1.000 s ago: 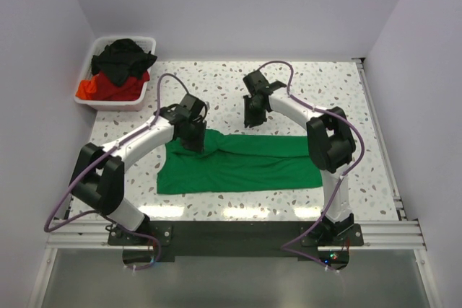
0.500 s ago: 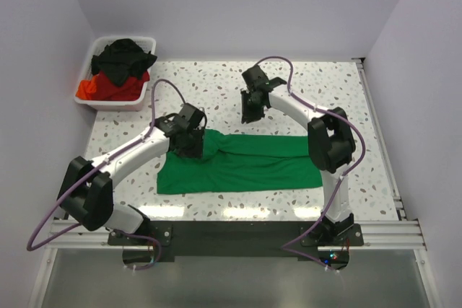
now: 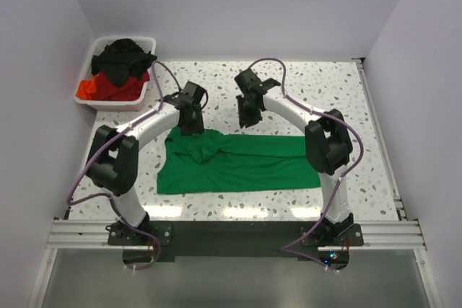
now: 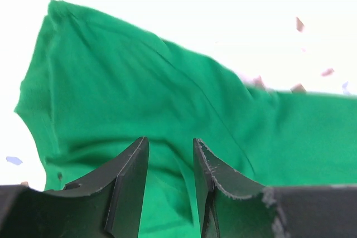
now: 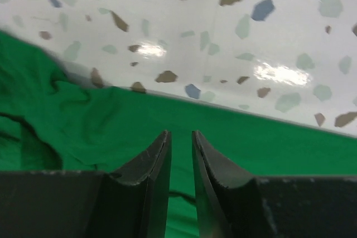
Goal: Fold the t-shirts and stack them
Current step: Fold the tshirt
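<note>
**Q:** Shirts, quantity?
**A:** Three confirmed. One green shirt (image 3: 238, 167) at centre frame. One black shirt (image 3: 124, 55) and one red shirt (image 3: 115, 86) at upper left. The orange-red patch (image 3: 85, 90) beside the red could be a fourth; cannot tell.
**Q:** Remaining items?
**A:** One bin (image 3: 115, 104). One table (image 3: 325, 84). Two arms: left arm (image 3: 144, 131), right arm (image 3: 296, 110). Two grippers: left gripper (image 3: 190, 130), right gripper (image 3: 247, 122).

The left end effector (image 3: 190, 128) released the green t-shirt (image 3: 245, 167) and moved away.

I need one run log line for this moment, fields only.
bright green fabric t-shirt: on table, one end bunched | left hand: open, empty | right hand: narrowly open, empty
</note>
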